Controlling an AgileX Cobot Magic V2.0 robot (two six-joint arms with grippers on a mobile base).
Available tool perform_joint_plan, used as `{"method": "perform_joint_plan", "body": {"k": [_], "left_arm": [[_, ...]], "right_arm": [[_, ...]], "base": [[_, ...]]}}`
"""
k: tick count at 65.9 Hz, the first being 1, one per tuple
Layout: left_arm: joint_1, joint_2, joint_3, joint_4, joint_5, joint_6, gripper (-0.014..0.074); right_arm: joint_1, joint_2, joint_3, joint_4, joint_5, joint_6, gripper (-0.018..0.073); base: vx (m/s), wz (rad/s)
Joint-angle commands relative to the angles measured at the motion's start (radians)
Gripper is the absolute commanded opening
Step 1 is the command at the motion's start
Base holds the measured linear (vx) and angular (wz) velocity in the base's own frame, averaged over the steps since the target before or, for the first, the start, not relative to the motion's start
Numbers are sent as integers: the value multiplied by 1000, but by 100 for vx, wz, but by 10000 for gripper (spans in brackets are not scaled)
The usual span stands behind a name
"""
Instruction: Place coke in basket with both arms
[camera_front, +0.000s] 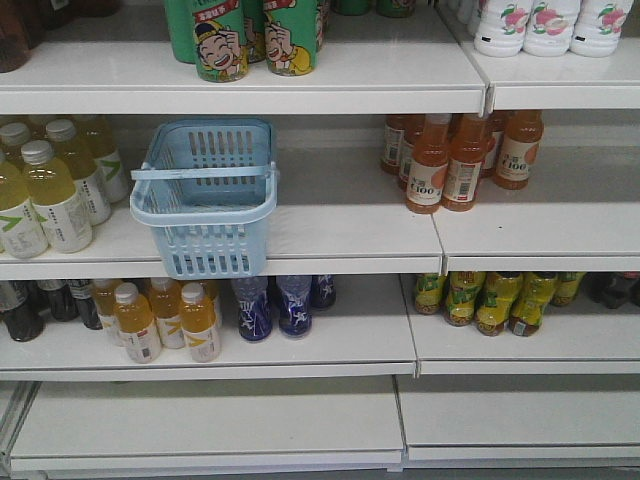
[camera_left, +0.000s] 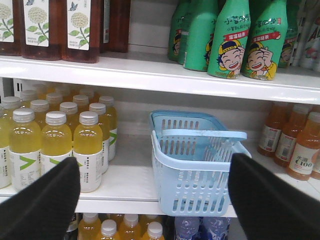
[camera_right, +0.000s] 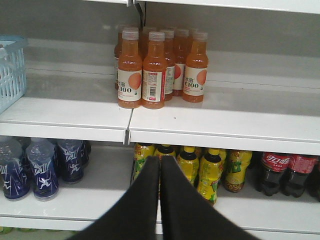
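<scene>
The coke is at the lower right of the right wrist view. The light blue basket (camera_front: 205, 250) stands on the middle shelf, its front overhanging the shelf edge and its handle lying across the top. In the left wrist view the basket (camera_left: 195, 190) sits just ahead and to the right, with my left gripper (camera_left: 154, 161) open before it; the right finger (camera_left: 270, 200) overlaps the basket's near right corner and nothing is between the fingers. My right gripper (camera_right: 160, 160) is shut on nothing, in front of the lower shelf, and the basket's side (camera_right: 10, 75) shows at the far left.
Yellow drink bottles (camera_front: 50, 190) stand left of the basket and orange juice bottles (camera_front: 460, 160) to its right. Green bottles (camera_front: 250, 40) fill the shelf above. Below are blue bottles (camera_right: 30, 167), yellow tea bottles (camera_right: 200, 170) and dark cola bottles (camera_right: 282, 172).
</scene>
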Motion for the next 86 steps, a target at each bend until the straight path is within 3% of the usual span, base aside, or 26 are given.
{"method": "perform_joint_plan", "body": {"k": [1,22,29,42,47,53,59,67,73,86], "left_arm": [[-3,14,-35,-14,-97,-43,590],[-3,107,-36,-304,-239,-584,590],[-3,182,-36,-324,-255,-739,590],[-13,327,-36,-321,-349,-957,590],[-40,381,-36,-297,-429,-1044,590],[-83,458,-36,-208,-550,-1169,590],[-104,564,-38,-70,-696,-1334,590],[-104,736,-80,114,-849,-1483,590],[-104,850,-132,184,-950,-1530,590],[-104,1065,-257,216,-1052,-1567,590]], "right_arm": [[-4,-12,7,-1,-73,-10,-2],[-4,-12,7,-1,-73,-10,-2],[-4,-12,7,-1,-72,-10,-2],[-4,-12,7,-1,-72,-10,-2],[-4,-12,7,-1,-72,-10,-2],[-4,-12,7,-1,-72,-10,-2],[-4,-12,7,-1,-72,-10,-2],[-4,-12,7,-1,-72,-10,-2],[-4,-12,7,-1,-72,-10,-2],[-4,-12,7,-1,-68,-10,-2]], "base": [[0,0],[0,0],[0,0],[0,0],[0,0],[0,0],[0,0],[0,0],[0,0],[0,0]]}}
